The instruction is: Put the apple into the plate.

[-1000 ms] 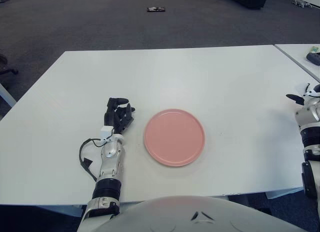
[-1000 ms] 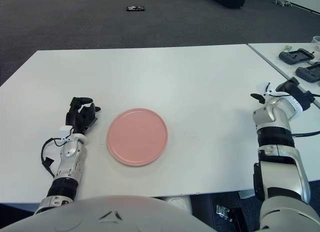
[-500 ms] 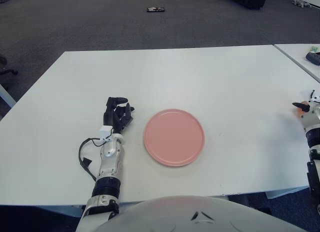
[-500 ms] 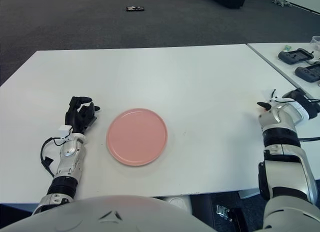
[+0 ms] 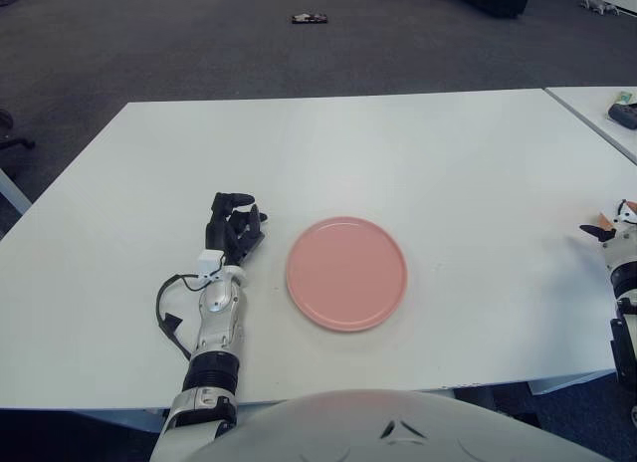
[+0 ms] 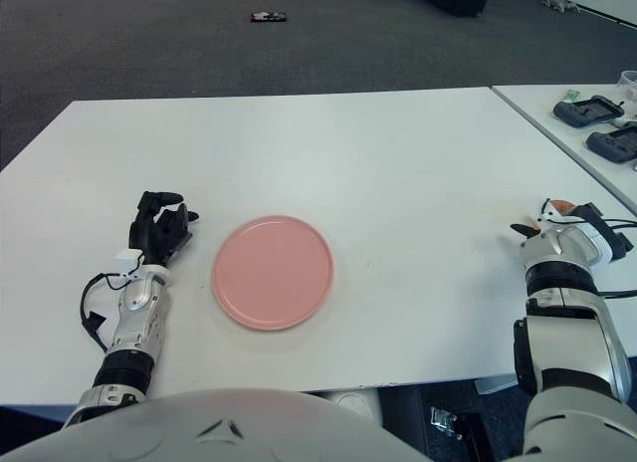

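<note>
the apple (image 6: 560,205) shows only as an orange sliver at the table's right edge, beside the open right hand (image 6: 569,233), well right of the pink plate (image 6: 272,273); the left hand (image 6: 159,226) idles, curled, beside the plate's left.

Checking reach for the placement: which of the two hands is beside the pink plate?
The left hand, just left of the plate; the right hand shows far off at the table's right edge.

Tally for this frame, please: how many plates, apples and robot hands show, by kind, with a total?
Pink plate: 1
Robot hands: 2, the left hand and the right hand
Apples: 0 plainly in view
Total: 3
</note>
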Controlling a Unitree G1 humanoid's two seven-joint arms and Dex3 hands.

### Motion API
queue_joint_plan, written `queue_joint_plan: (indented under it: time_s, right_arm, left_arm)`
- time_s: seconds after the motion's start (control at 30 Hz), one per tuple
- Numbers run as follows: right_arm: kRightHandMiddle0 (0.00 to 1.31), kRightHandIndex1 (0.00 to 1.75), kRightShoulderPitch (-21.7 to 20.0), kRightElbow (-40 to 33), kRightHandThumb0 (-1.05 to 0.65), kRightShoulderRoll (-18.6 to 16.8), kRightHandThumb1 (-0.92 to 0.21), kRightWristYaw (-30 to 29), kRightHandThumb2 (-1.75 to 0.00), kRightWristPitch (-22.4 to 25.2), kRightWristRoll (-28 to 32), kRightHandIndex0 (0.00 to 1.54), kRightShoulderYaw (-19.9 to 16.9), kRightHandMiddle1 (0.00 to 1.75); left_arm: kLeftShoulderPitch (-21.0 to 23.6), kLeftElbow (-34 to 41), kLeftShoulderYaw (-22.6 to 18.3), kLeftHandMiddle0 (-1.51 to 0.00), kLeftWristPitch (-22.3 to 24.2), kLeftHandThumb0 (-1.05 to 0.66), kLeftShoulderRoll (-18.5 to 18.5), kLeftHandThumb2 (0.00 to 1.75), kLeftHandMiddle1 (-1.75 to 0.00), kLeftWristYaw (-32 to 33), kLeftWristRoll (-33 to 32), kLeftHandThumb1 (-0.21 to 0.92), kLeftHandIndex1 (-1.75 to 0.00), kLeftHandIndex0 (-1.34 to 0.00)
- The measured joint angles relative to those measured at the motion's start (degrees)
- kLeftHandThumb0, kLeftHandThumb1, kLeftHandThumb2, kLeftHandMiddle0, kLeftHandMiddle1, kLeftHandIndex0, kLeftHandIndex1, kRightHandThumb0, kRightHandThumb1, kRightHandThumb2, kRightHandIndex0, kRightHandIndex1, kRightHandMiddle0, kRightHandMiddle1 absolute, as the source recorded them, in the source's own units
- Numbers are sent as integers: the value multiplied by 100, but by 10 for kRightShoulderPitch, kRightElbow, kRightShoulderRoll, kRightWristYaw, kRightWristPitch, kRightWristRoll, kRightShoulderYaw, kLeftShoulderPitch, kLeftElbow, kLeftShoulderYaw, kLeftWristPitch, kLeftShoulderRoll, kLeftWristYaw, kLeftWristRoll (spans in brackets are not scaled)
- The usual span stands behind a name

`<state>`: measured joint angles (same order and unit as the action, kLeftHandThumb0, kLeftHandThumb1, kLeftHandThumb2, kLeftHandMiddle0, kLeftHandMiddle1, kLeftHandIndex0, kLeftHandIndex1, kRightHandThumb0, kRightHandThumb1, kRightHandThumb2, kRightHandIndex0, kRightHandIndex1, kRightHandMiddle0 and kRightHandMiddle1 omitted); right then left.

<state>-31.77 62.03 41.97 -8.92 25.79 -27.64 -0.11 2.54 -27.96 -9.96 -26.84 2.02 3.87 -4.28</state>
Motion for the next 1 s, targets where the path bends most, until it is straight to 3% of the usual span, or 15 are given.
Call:
queue_joint_plan:
  time_s: [0.27, 0.47, 1.0]
  right_arm:
    - [0, 0, -14, 96, -104, 11, -92, -34, -18, -133, 24, 0, -2, 0]
    - [0, 0, -9, 125, -101, 15, -92, -53, -20, -192, 34, 0, 1, 0]
    - [0, 0, -15, 136, -93, 15, -89, -55, -21, -207, 41, 0, 18, 0]
  left_arm:
    - [-1, 8, 0, -59, 2, -37, 2, 78, -147, 0, 0, 74, -175, -30]
    - [-6, 15, -1, -59, 7, -37, 3, 79, -147, 1, 0, 73, -175, -31]
    - [-20, 39, -1, -57, 27, -38, 4, 80, -148, 5, 2, 73, -175, -31]
